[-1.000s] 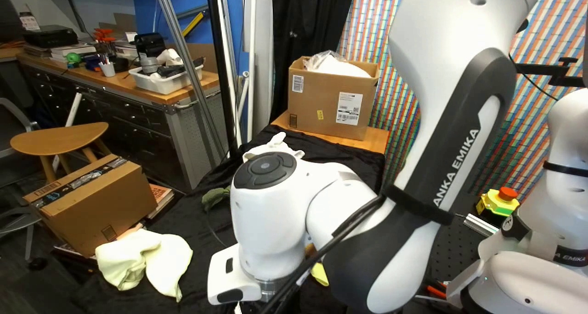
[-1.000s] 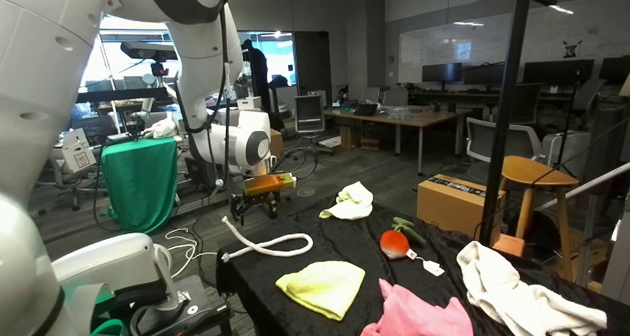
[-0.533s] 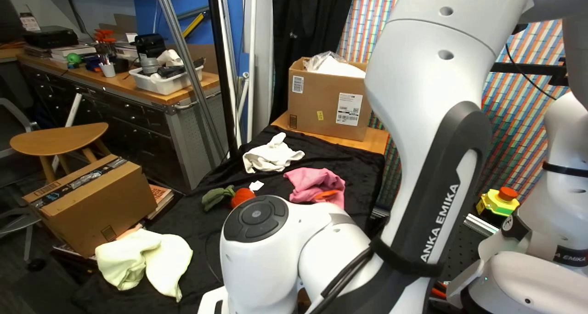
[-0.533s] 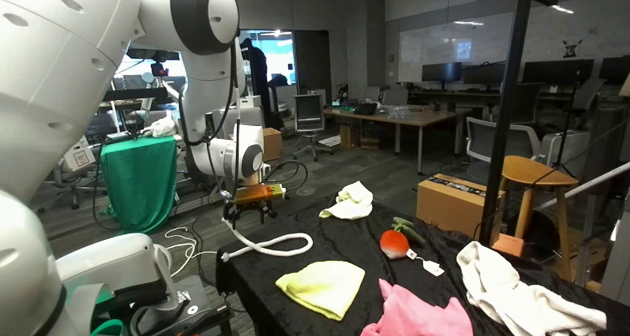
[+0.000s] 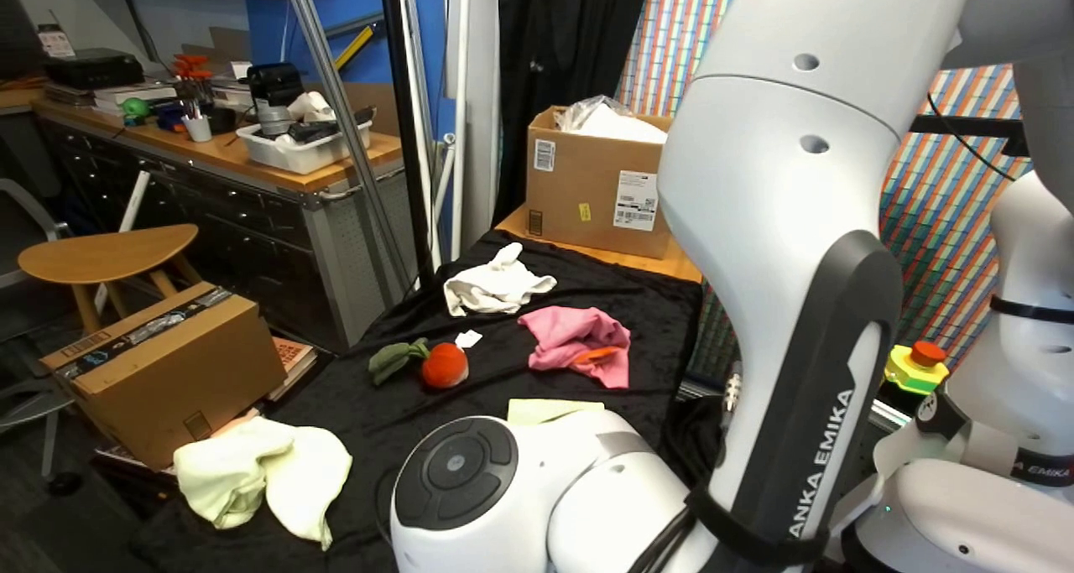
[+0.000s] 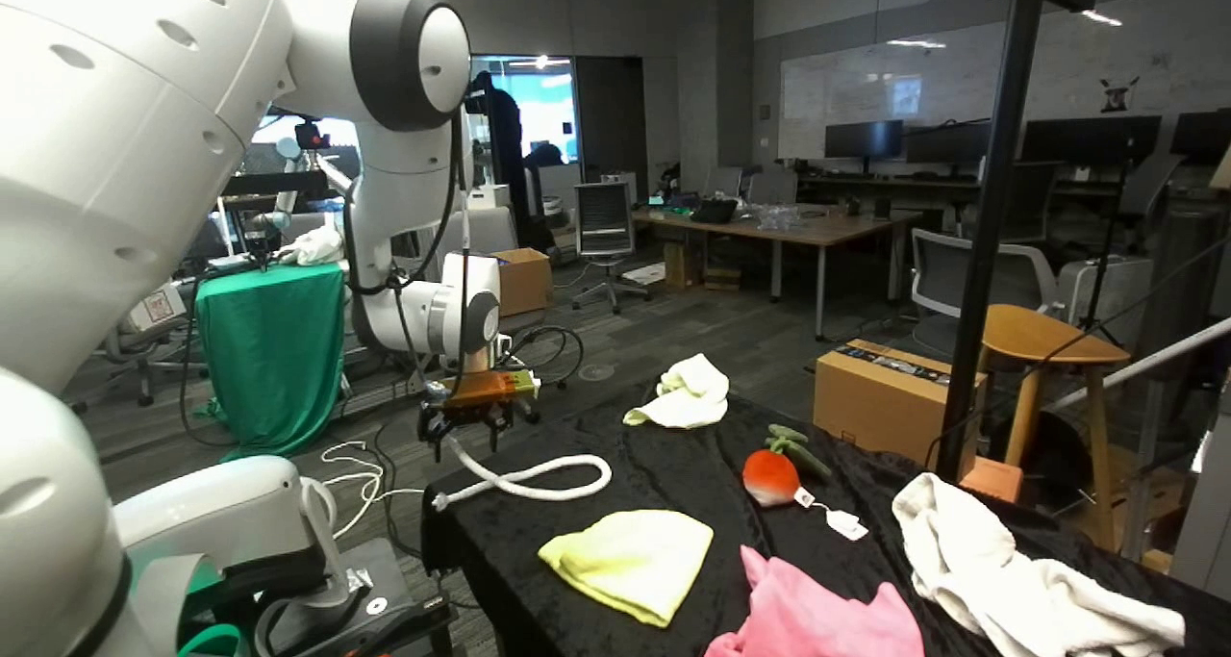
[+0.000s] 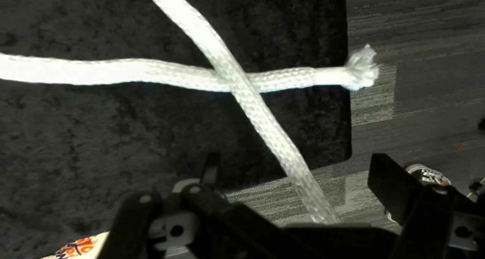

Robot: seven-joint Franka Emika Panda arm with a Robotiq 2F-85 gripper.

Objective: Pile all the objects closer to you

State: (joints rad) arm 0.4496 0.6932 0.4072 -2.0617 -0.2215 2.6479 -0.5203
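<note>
Standing wide apart, 2 fingers (image 7: 394, 187) hold nothing; the wrist view shows the white rope (image 7: 237, 79) between them.

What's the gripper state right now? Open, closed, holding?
Gripper: open, jaws wide apart, holding nothing; in the wrist view the white rope shows between them, ungripped.

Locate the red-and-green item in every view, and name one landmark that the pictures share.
In an exterior view: the red-and-green item is left of centre, to the left of the pink cloth.
In an exterior view: the red-and-green item is right of centre, higher in the picture than the pink cloth.
Wrist view: not in it.
Shared landmark: the black table cover, showing in all three views.
</note>
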